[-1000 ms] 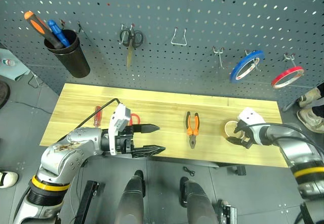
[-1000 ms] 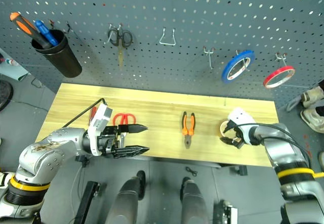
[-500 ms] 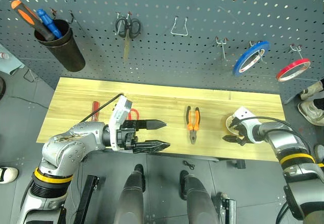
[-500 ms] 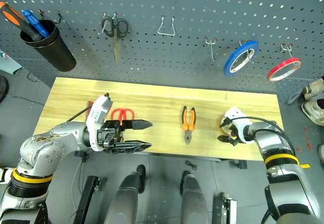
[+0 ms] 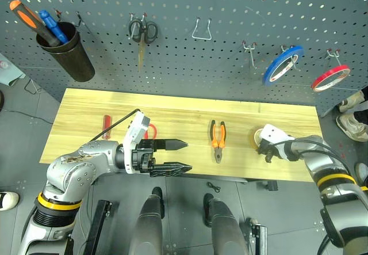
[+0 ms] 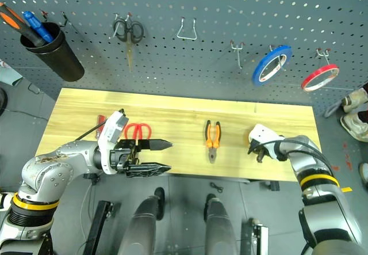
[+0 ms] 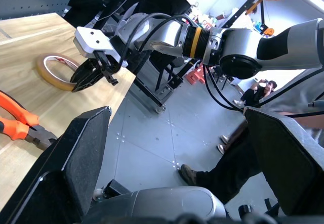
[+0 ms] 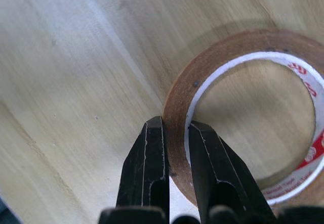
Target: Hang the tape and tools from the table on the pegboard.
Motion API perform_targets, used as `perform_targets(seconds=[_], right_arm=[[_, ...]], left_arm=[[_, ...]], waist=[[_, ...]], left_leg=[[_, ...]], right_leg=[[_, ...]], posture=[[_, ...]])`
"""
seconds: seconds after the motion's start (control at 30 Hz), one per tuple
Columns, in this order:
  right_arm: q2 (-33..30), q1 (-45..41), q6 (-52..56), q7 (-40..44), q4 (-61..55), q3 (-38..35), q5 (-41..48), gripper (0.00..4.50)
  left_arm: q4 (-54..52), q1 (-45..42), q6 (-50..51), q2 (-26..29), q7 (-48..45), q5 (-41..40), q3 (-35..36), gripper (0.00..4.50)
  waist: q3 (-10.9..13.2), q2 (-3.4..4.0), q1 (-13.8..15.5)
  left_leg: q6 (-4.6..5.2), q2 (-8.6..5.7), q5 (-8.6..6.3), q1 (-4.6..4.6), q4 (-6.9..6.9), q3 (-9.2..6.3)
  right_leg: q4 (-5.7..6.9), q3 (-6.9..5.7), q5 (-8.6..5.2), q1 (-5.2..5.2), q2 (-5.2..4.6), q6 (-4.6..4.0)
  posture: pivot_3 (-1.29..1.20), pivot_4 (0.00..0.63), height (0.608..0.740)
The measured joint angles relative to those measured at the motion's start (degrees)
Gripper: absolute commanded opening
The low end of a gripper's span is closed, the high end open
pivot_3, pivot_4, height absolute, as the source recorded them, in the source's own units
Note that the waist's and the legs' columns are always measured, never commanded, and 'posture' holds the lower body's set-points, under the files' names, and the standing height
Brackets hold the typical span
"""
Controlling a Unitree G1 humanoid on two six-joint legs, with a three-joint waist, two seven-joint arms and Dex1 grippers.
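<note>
The tan tape (image 8: 243, 62) lies flat on the right end of the light wood table (image 5: 172, 114). My right gripper (image 8: 174, 128) is shut on the tape's rim, one finger inside the ring and one outside; the eye views show it there too (image 5: 265, 151). The orange-and-black pliers (image 5: 218, 140) lie mid-table. Red-handled scissors (image 6: 137, 131) lie partly behind my left gripper (image 5: 187, 155), which hovers open over the front edge, holding nothing. A red-handled screwdriver (image 5: 106, 124) lies at the left. The pegboard (image 5: 218, 71) rises behind the table.
On the pegboard are a black cup (image 5: 72, 56) holding orange and blue screwdrivers, black scissors (image 5: 141, 33), two bare hooks (image 5: 201, 30) (image 5: 249, 50), a blue ring (image 5: 282, 65) and a red ring (image 5: 329, 77). A person's shoes (image 5: 351, 120) stand at the right edge.
My right gripper, open over the tape a second ago, has dropped slightly and shut on the roll's rim. The left arm has stayed put.
</note>
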Motion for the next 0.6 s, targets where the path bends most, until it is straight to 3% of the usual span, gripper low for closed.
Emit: perform_targets(seconds=[0.2, 0.37, 0.47, 0.6], right_arm=[[-1.1, 19.9, 5.6, -7.3, -33.2, -7.0, 0.4, 0.24], [3.6, 30.6, 7.4, -19.7, -57.1, -13.8, -3.9, 0.24], [4.0, 28.7, 2.1, -27.6, -61.7, -14.4, -9.3, 0.24], [4.2, 19.1, -2.7, -32.6, -57.5, -13.6, -12.6, 0.24]], left_arm=[[0.2, 0.3, 1.6, -6.1, 7.9, -5.1, 4.5, 4.50], [0.1, 1.0, 1.8, -12.9, 17.6, -11.6, 9.4, 4.50], [0.1, 0.3, 0.4, -17.4, 23.7, -14.7, 11.5, 4.50], [0.4, -3.0, -2.1, -21.2, 27.8, -15.1, 11.9, 4.50]], waist=[[-0.7, 0.46, 1.0], [-3.9, 0.24, 1.1], [-5.7, 0.07, 1.3], [-7.3, -0.17, 1.4]], left_leg=[[-0.27, -0.18, 0.14, -0.15, -0.07, -0.06], [-0.45, -0.20, 0.17, -0.19, -0.02, -0.08], [-0.63, -0.20, 0.16, -0.06, 0.01, -0.08], [-0.76, -0.18, 0.25, -0.01, -0.04, -0.08]], right_leg=[[0.02, -0.05, 0.13, -0.09, -0.17, -0.03], [-0.14, -0.09, 0.10, -0.04, -0.18, 0.23], [-0.38, -0.10, 0.46, 0.12, -0.14, 0.26], [-1.08, -0.12, 1.09, 0.39, -0.07, -0.13]], posture=[[0.10, 0.253, 0.740], [0.11, 0.184, 0.740], [0.11, 0.167, 0.740], [0.12, 0.148, 0.740]])
